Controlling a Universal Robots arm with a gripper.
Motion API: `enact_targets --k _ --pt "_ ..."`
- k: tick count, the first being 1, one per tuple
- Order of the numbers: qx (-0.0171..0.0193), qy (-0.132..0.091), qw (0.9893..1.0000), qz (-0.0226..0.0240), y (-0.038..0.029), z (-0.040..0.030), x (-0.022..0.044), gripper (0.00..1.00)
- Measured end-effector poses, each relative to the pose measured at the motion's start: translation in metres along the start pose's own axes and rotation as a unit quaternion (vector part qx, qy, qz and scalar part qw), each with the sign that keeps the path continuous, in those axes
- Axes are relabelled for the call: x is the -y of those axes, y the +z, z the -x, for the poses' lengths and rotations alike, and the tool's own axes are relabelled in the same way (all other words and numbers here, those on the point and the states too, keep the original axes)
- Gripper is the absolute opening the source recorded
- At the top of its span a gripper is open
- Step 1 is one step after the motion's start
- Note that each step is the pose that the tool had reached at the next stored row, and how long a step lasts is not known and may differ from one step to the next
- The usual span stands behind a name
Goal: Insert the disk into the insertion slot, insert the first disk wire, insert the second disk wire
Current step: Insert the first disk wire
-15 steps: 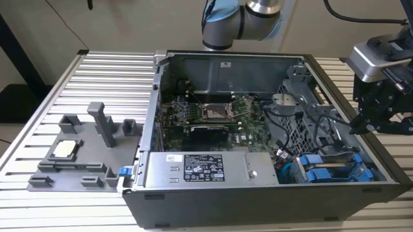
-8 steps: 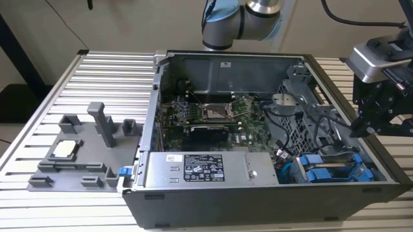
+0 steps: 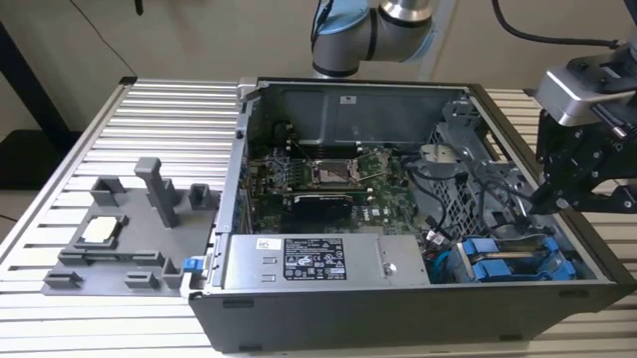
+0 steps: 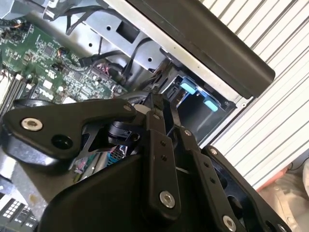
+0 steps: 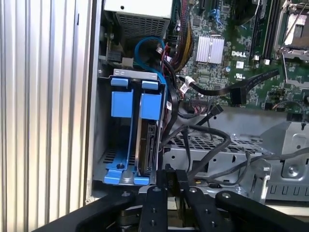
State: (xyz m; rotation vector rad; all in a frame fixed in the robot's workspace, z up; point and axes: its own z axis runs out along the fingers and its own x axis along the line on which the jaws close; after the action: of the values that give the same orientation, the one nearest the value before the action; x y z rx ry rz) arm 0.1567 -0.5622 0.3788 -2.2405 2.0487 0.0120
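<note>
Slatted aluminium table (image 3: 159, 112) carrying an open computer case (image 3: 398, 317), side panel off, with a grey fixture tray (image 3: 110, 280) towards the exterior view's left. Robot arm (image 3: 374, 33) rising behind the case. Inside, a green motherboard (image 5: 217, 72), then a metal drive cage (image 5: 104, 145) in one corner. Over that corner, the gripper (image 5: 173, 175), fingers nearly together. In the cage slot nearer the motherboard, the disk (image 5: 146, 145), standing on edge beside a second blue carrier (image 5: 121, 104), just ahead of the gripper and slightly aside, apart from it. Black cables (image 5: 203, 130) draped alongside.
</note>
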Motion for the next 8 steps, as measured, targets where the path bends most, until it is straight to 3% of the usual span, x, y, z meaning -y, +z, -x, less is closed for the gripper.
enact_targets --k 3,8 --pt "-0.0001 0.002 1.0000 0.0016 0.0034 -0.0003 -0.0003 0.19" --pt "0.0008 0.021 0.9998 0.0002 0.0083 -0.0012 -0.0006 0.19"
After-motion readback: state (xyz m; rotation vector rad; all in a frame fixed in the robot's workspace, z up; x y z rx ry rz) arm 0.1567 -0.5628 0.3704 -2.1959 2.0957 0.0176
